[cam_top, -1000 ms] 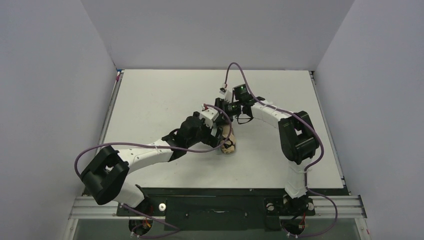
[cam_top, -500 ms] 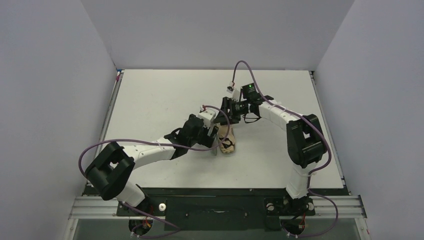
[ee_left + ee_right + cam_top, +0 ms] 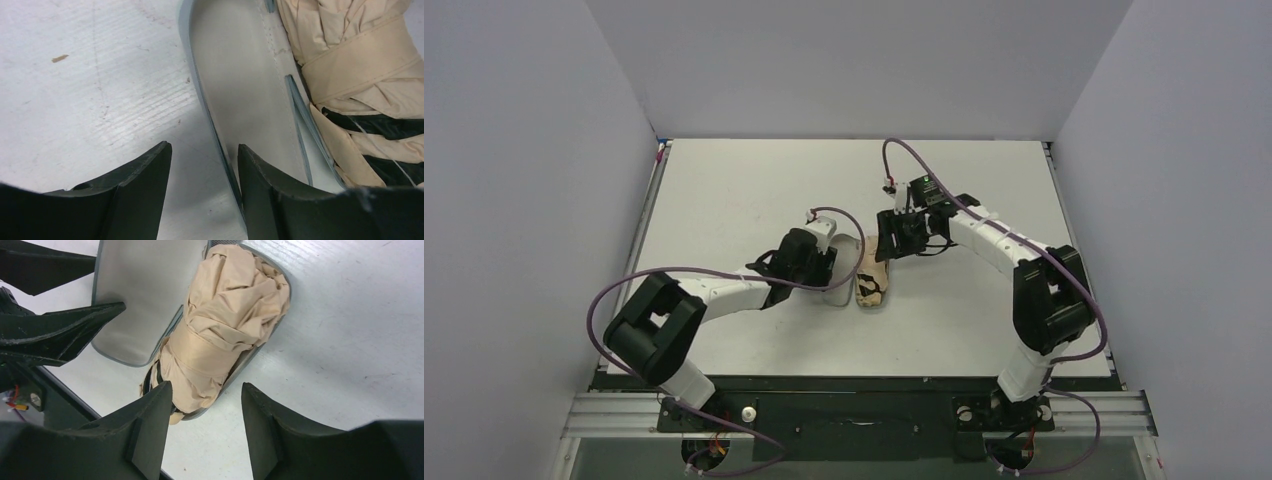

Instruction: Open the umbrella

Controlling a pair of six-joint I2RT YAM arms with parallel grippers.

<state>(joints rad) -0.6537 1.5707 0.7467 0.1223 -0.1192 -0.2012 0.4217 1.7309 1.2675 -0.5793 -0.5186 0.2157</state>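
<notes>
While looking down at the white counter, can see the pale sleeve lying flat near the middle. Got the umbrella just right of it, touching, folded up tan and strapped shut, with black lining peeking out. Left gripper down low, jaws apart either side of the sleeve's edge, not pinching it. Right gripper hovering over the umbrella, jaws wide apart, holding nothing.
</notes>
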